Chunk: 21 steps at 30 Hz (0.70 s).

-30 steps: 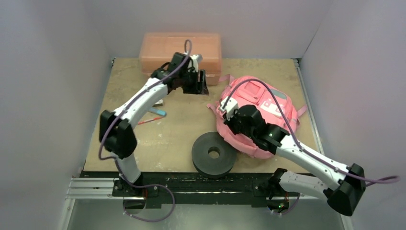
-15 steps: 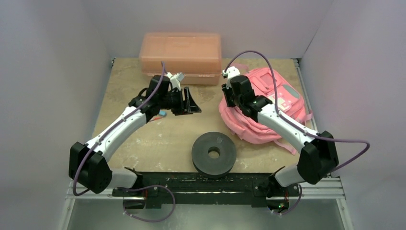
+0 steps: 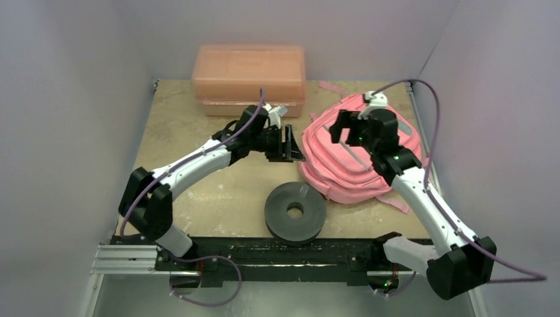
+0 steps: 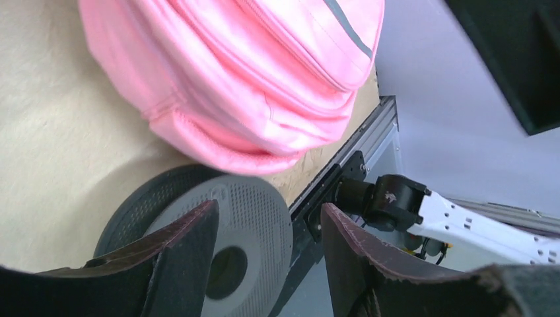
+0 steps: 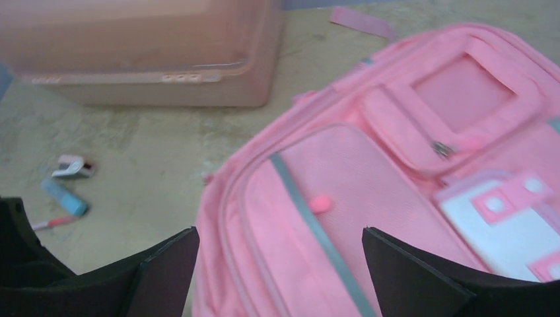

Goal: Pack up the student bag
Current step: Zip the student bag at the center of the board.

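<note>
Locating the student bag first: where does it lie, and why there? (Student)

It lies at 3 o'clock on the table, front pockets upward. The zips face the arms, probably so that a compartment can be opened from above. (Tutor)

How do the two grippers stand? (Student)

The right gripper hovers over the bag's 11 o'clock part, jaws spread wide with nothing between them. It appears poised to take a zip pull or a fold of fabric. The left gripper hangs just beside the bag's 9 o'clock edge, jaws partly spread and empty, seemingly placed to steady the soft body. (Tutor)

Which edges limit movement? (Student)

The salmon box stands at 11 o'clock against the back wall. The black disc lies at 6 o'clock, close under the bag's near bulge; whether the two touch cannot be told. The bag's 3 o'clock side lies near the table edge and side wall, leaving little room there. (Tutor)

Where is open room? (Student)

Toward 9 o'clock, where bare board shows. A small blue pen and a small white item lie there, well apart from the bag. Any sweep that way should pass above them. (Tutor)
</note>
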Tool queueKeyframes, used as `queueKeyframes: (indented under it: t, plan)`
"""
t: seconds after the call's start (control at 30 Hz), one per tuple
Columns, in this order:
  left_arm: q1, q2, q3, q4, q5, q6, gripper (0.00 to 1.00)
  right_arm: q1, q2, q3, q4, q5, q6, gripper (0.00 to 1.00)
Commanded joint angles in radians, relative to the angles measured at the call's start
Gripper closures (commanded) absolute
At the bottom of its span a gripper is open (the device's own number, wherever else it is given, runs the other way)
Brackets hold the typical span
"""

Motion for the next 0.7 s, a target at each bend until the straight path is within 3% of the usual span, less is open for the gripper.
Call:
queueKeyframes:
  t: [0.0, 0.2, 0.3, 0.4, 0.53, 0.6, 0.67]
  plan:
    - [-0.034, 0.163, 0.118, 0.069, -0.01, -0.02, 0.43, -0.191, -0.118, -0.148, 0.001, -0.029, 0.189, 0.02]
    - [-0.038, 0.301, 0.164, 0.143, 0.035, -0.051, 0.44, -0.385, -0.243, -0.32, 0.073, -0.103, 0.252, 0.01]
    - [-0.037, 0.376, 0.223, 0.094, 0.054, -0.04, 0.44, -0.501, -0.238, -0.391, 0.139, -0.257, 0.258, 0.01]
    - [-0.034, 0.447, 0.272, 0.107, 0.14, -0.059, 0.43, -0.515, -0.182, -0.42, 0.239, -0.425, 0.224, 0.02]
    - [-0.03, 0.477, 0.28, 0.156, 0.175, -0.079, 0.45, -0.508, -0.066, -0.365, 0.176, -0.524, 0.165, 0.1]
    - [-0.022, 0.479, 0.281, 0.158, 0.175, -0.074, 0.57, -0.476, -0.024, -0.342, 0.145, -0.537, 0.124, 0.14]
    - [-0.002, 0.47, 0.269, 0.155, 0.173, -0.07, 0.76, -0.421, 0.014, -0.306, 0.122, -0.511, 0.099, 0.17]
